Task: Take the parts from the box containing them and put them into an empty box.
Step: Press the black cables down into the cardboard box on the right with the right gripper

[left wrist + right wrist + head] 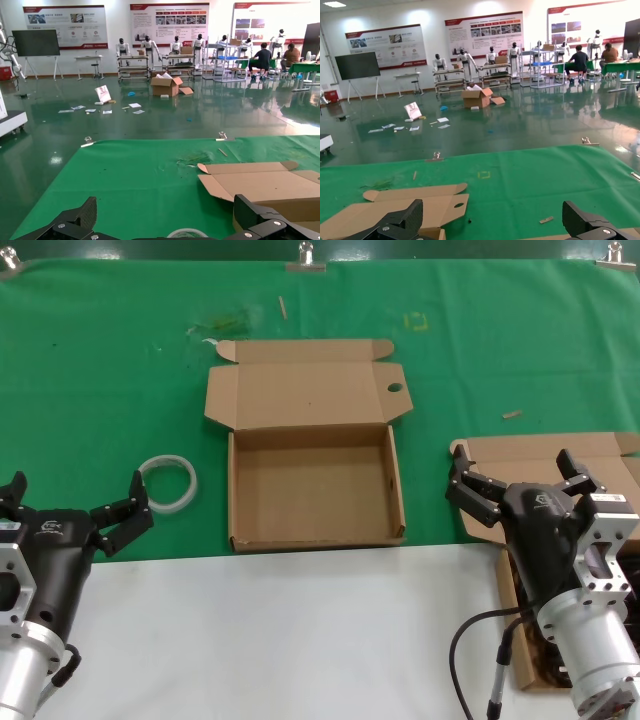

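Parts (black cords) (548, 655) are glimpsed in the box containing them (520, 455), mostly hidden beneath the right gripper (523, 483), whose fingers are spread wide, presumably for reaching in. The empty box (315, 485) is set between it and the left gripper (68, 512), likewise held open.

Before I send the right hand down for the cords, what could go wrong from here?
1. The right hand, fingers open, and its arm cover most of the source box, so the cords are mostly hidden from the head view; a grasp would be nearly blind.
2. That box's lid flap lies open just beneath the fingers and could be snagged.
3. The tape ring lies close to the open left hand, which could knock it.
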